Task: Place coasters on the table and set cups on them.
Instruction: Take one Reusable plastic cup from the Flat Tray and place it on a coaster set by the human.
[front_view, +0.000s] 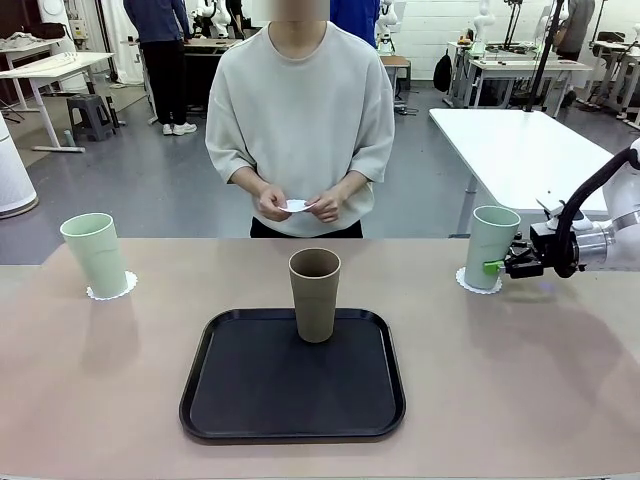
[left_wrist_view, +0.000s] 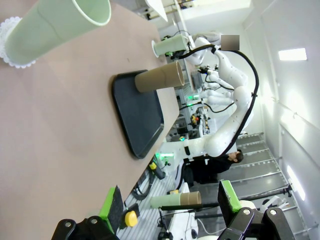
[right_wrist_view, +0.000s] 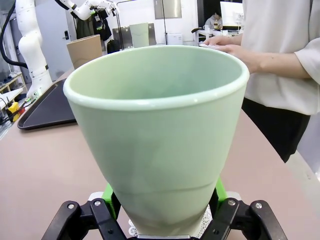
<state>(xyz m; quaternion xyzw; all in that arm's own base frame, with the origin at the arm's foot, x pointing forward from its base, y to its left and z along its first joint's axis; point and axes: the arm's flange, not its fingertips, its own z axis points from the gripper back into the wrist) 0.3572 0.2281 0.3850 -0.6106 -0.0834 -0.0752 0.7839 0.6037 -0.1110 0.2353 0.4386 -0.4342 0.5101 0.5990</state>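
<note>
A pale green cup (front_view: 95, 255) stands on a lacy white coaster (front_view: 112, 287) at the far left of the beige table (front_view: 520, 380). At the far right, another green cup (front_view: 492, 246) rests on a coaster (front_view: 475, 282) with my right gripper (front_view: 497, 267) shut on its lower part; up close, the cup (right_wrist_view: 157, 130) sits between the green pads (right_wrist_view: 107, 192). The brown cup (front_view: 315, 293) stands on the black tray (front_view: 292, 375). The person holds a third coaster (front_view: 296, 206) in both hands. My left gripper (left_wrist_view: 170, 202) is open and holds nothing, away from the left green cup (left_wrist_view: 55, 25).
The tray lies centre front on the table. The person stands at the far edge, hands above it. A white table (front_view: 520, 140) stands behind on the right. Bare tabletop lies on both sides of the tray.
</note>
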